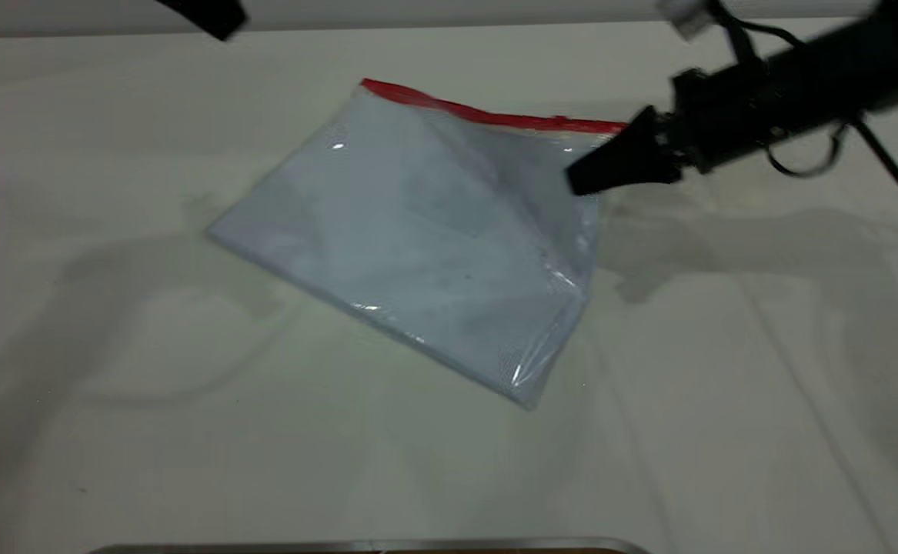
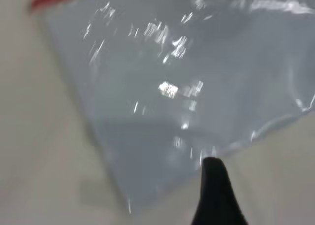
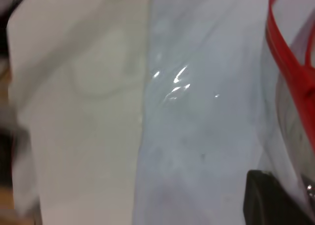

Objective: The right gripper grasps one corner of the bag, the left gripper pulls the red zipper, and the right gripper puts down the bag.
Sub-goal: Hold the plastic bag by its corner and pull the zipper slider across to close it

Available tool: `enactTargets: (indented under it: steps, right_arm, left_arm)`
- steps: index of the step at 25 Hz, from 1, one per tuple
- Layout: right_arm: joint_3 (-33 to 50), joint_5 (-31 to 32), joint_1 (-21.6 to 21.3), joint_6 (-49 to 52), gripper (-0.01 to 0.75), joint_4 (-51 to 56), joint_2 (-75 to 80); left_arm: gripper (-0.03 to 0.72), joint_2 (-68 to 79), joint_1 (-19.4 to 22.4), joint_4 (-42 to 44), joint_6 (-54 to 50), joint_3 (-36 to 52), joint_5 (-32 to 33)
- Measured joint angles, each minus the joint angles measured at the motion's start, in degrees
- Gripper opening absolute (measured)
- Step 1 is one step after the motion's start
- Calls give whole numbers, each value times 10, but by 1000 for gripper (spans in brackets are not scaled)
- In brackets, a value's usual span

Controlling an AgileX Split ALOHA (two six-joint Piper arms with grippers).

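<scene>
Lifting one corner of the bag (image 1: pixel 433 231), the right gripper (image 1: pixel 583 181) sits at the corner nearest the red zipper (image 1: pixel 487 114), its fingers pressed together on the plastic there — judged from the way that corner rides above the rest of the bag and the zipper edge sits off the white table (image 1: pixel 110 385). The opposite long edge of the bag appears to rest on the table, so the sheet slopes down away from the zipper. This hold presumably anchors the bag and keeps the zipper edge taut and reachable for a pull along its length. The right wrist view shows the zipper's two red lips (image 3: pixel 288 67) parting close to the held corner. The left gripper (image 1: pixel 214 14) hangs well apart from the bag, beyond the zipper's free end; whether its fingers are spread or closed cannot be told. Its wrist view looks down on the bag — one dark fingertip (image 2: pixel 216 195) in shot.
</scene>
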Motion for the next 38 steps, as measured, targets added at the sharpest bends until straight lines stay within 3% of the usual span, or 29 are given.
enactTargets:
  steps: [7, 17, 27, 38]
  right_arm:
    - [-91, 7, 58, 46, 33, -78, -7]
    - [-110, 1, 61, 49, 33, -77, -7]
    - [-110, -2, 61, 50, 33, -77, -7]
    - [-110, -4, 61, 50, 34, -77, -7]
  left_arm:
    - [550, 73, -64, 1, 96, -71, 0]
    - [550, 171, -108, -2, 133, -165, -5]
    - [546, 229, -116, -41, 144, -226, -7]
    - [455, 229, -116, -115, 199, -230, -8]
